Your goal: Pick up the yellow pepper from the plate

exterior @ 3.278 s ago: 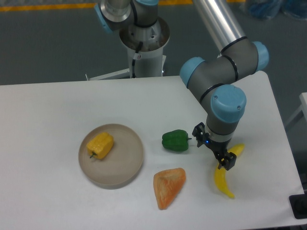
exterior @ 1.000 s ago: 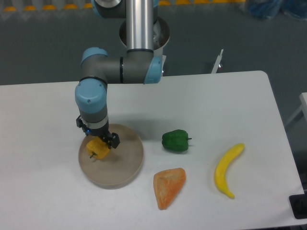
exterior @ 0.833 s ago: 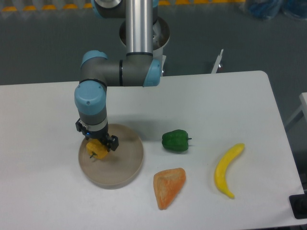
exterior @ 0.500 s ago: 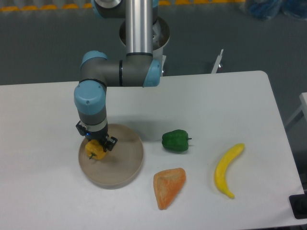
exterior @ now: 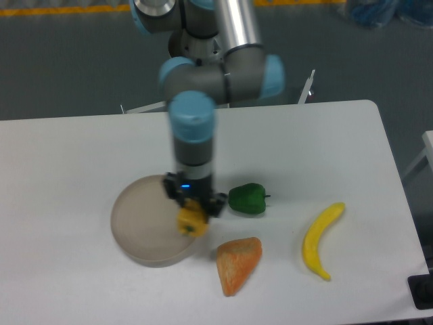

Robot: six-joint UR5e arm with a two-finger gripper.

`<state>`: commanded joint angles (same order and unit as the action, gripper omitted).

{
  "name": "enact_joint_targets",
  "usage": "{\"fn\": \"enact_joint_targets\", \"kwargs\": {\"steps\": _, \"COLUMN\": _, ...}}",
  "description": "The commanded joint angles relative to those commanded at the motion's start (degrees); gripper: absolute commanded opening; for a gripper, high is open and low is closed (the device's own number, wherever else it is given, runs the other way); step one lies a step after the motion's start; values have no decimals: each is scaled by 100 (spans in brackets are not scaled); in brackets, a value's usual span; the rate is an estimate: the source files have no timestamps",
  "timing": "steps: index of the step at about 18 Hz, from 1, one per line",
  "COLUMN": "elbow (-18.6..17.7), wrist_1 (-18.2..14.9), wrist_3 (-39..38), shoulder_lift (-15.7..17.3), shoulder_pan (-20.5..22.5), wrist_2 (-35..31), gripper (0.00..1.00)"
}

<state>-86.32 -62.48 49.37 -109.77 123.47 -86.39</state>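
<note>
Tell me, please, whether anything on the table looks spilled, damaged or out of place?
Nothing stands out. The gripper holds the yellow pepper over the plate's right rim; the green pepper, orange wedge and banana lie intact.

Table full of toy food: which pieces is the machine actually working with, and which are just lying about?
In the job:
yellow pepper, held in the end effector
plate

Just lying about:
green pepper
orange wedge
banana

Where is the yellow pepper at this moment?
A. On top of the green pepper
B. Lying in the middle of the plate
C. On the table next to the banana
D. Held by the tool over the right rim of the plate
D: the tool grips the yellow pepper over the right rim of the plate, whose middle is bare.
</note>
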Motion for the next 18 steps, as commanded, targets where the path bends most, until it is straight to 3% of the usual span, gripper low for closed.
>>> {"fn": "enact_joint_targets", "kwargs": {"steps": 4, "elbow": 308, "wrist_1": -360, "wrist_3": 1065, "shoulder_lift": -220, "shoulder_pan": 528, "wrist_2": 8, "gripper": 0}}
{"fn": "enact_joint_targets", "kwargs": {"steps": 7, "elbow": 545, "wrist_1": -528, "wrist_3": 1337, "shoulder_lift": -466, "shoulder_pan": 704, "wrist_2": 0, "gripper": 0}}
{"fn": "enact_joint_targets", "kwargs": {"steps": 9, "elbow": 712, "wrist_1": -738, "wrist_3": 2046, "shoulder_lift": -615, "shoulder_pan": 827, "wrist_2": -79, "gripper": 0}}
{"fn": "enact_joint_targets", "kwargs": {"steps": 13, "elbow": 800, "wrist_1": -1081, "wrist_3": 2726, "shoulder_lift": -695, "shoulder_pan": 837, "wrist_2": -632, "gripper": 1}}
{"fn": "enact_joint_targets", "kwargs": {"steps": 18, "elbow": 827, "wrist_1": -1179, "wrist_3": 3422, "shoulder_lift": -712, "shoulder_pan": 915, "wrist_2": -607, "gripper": 0}}
